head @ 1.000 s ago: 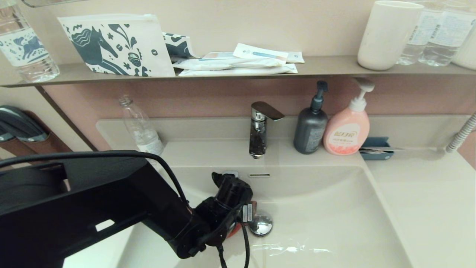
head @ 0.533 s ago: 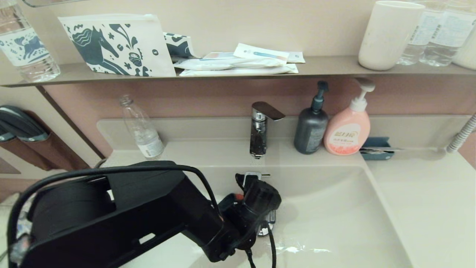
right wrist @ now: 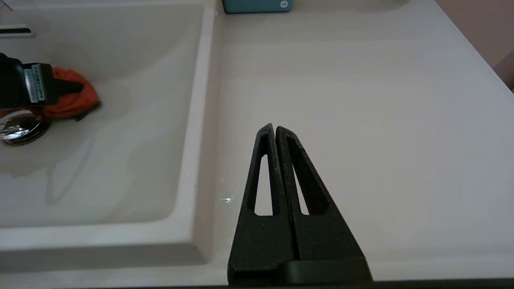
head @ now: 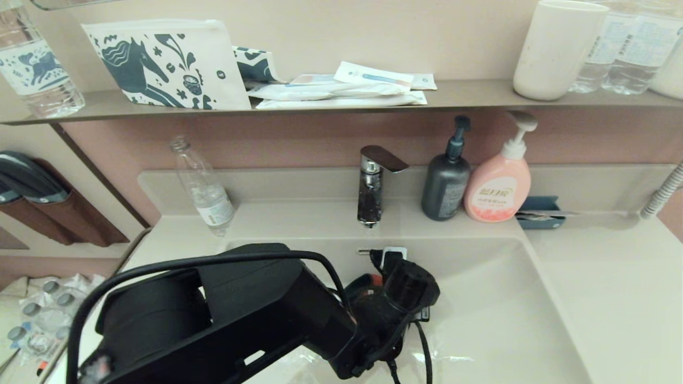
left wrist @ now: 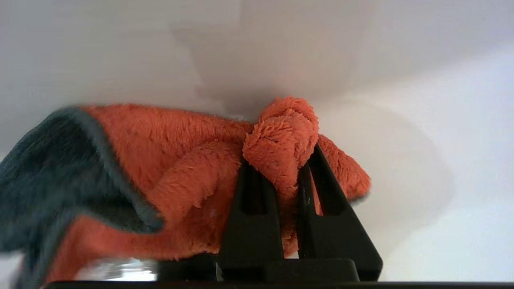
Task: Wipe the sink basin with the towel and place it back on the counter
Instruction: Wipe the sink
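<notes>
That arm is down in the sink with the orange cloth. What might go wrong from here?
1. The left gripper pinches only a small bunched fold of the towel, so dragging it across the sink basin might pull it loose.
2. The loose dark-edged flap hangs beside the drain plug and could catch on it.
3. The arm's cable dangles low in the basin and may snag.

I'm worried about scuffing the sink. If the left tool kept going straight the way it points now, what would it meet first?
Most likely the sink basin wall. The left tool is shut on the towel, whose bunched end pokes past the tips, so cloth would probably touch first. Depth is hard to judge.
</notes>
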